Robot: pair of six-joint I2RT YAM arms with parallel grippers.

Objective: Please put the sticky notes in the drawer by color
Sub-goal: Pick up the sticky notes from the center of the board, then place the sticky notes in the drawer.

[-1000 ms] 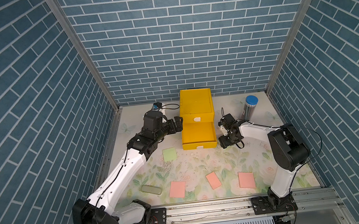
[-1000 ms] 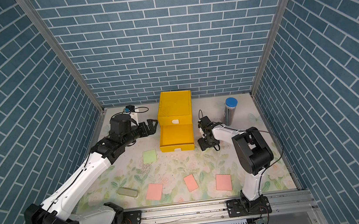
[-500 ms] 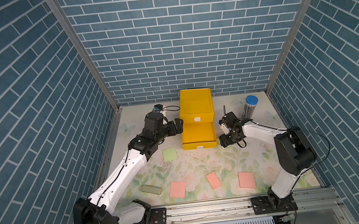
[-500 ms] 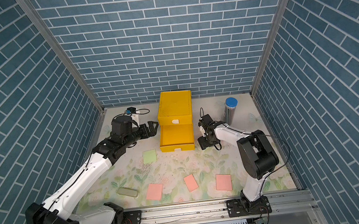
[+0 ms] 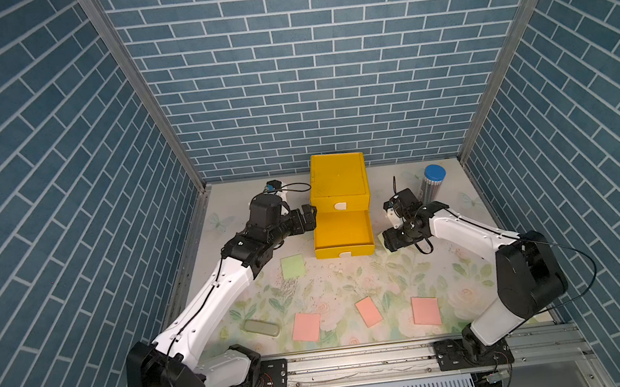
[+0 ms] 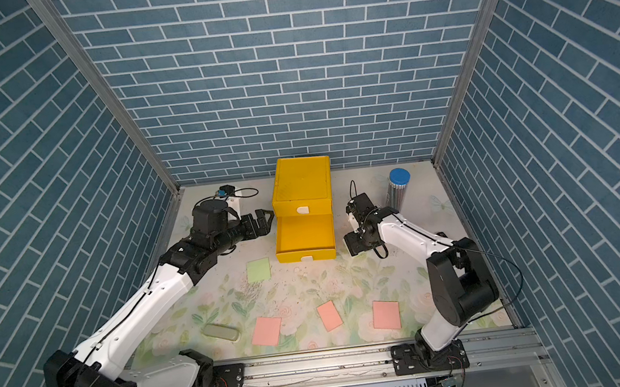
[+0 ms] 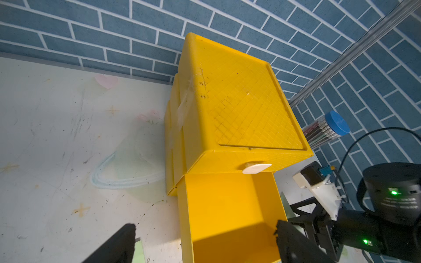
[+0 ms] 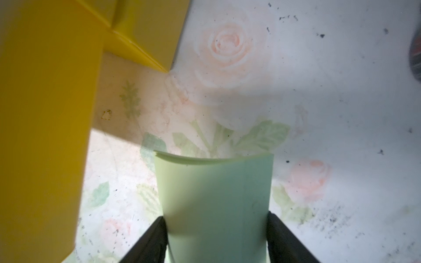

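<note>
The yellow drawer (image 5: 338,181) (image 6: 301,183) stands at the back of the table with a lower tray (image 5: 341,230) (image 7: 227,205) pulled out; its inside shows only yellow. My left gripper (image 5: 309,218) (image 7: 204,227) is open, beside the cabinet's left side at the pulled-out tray. My right gripper (image 5: 384,241) (image 8: 216,216) is shut on a pale green sticky note (image 8: 214,200), bowed between the fingers, just right of the tray's front corner. A second green note (image 5: 293,266) lies flat left of the tray. Three pink notes (image 5: 306,326) (image 5: 368,311) (image 5: 426,310) lie near the front edge.
A blue-capped grey cylinder (image 5: 433,183) stands behind my right wrist, near the back right corner. A grey-green oblong case (image 5: 261,328) lies at the front left beside the pink notes. Brick-patterned walls close in the table on three sides.
My right arm's elbow has swung outward to the right while its gripper, still holding the green note, stayed by the tray's front corner. The left arm has barely moved.
</note>
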